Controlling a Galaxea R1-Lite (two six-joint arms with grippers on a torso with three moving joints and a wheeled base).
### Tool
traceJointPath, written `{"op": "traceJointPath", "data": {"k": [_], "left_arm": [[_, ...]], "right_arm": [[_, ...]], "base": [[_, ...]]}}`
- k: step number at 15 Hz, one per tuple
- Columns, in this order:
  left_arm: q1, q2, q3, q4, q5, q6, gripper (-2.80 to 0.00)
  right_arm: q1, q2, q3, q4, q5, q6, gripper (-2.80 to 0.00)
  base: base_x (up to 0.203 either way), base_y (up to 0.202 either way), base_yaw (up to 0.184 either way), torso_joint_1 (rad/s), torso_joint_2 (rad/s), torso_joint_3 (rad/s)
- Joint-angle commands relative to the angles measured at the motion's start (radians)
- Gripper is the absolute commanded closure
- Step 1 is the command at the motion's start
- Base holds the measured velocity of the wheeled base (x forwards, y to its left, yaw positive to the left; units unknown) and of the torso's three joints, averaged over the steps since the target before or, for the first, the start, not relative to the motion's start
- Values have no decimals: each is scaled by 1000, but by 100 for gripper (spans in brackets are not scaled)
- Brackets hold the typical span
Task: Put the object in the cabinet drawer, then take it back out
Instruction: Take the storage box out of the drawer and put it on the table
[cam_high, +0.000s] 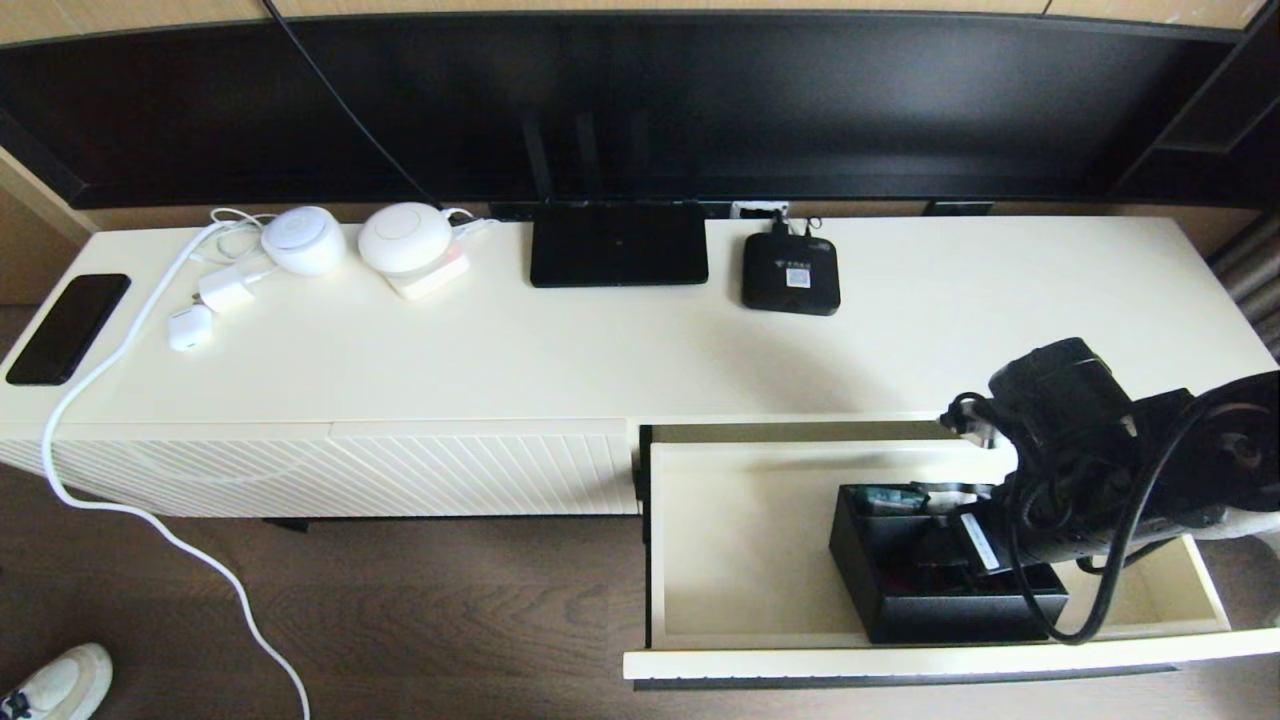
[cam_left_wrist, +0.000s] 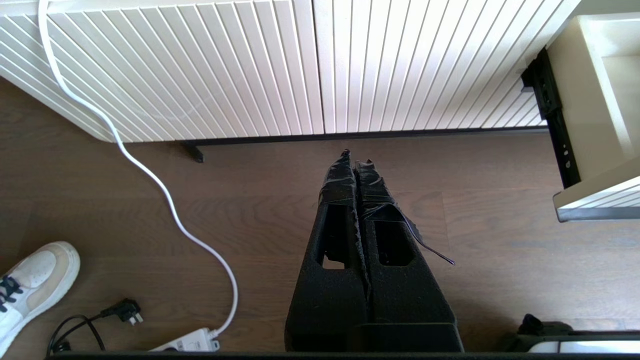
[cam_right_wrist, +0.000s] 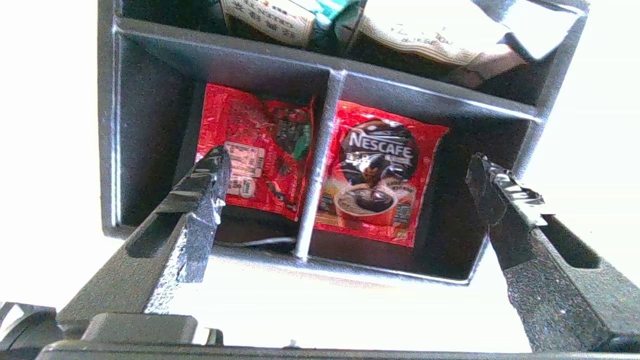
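Note:
The cabinet drawer (cam_high: 735, 545) is pulled out at the right end of the cabinet, showing its cream interior. The black organizer box (cam_high: 900, 600) stands inside it, toward the right. My right gripper (cam_right_wrist: 348, 167) hovers open just above the box (cam_right_wrist: 150, 100), fingers spread wide over the two square compartments. Each of these holds a red packet (cam_right_wrist: 382, 170). More packets fill the long compartment (cam_right_wrist: 425, 35). Nothing is between the fingers. In the head view my right arm (cam_high: 1100, 460) hides part of the box. My left gripper (cam_left_wrist: 356, 159) is shut and empty over the floor.
On the cabinet top are a flat black router (cam_high: 618, 257), a small set-top box (cam_high: 790, 273), white devices (cam_high: 405, 237) and a phone (cam_high: 68, 328). A white cable (cam_high: 150, 520) trails across the ribbed panel (cam_high: 340, 475) to the floor. A shoe (cam_high: 60, 685) is at the lower left.

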Motion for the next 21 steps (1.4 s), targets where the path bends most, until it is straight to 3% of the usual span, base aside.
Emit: {"op": "traceJointPath", "data": {"k": [1,17,21], "left_arm": [[0,1,0,0,0,0,0],[0,0,1,0,0,0,0],[0,0,0,0,0,0,0]], "right_arm": [[10,65,-45,30,-3,10,-280],[16,130,-34,47,-7,76,-280],[17,132,-43,64,-6,125,-280]], "base": [[0,0,0,0,0,0],[0,0,0,0,0,0],[0,0,0,0,0,0]]}}
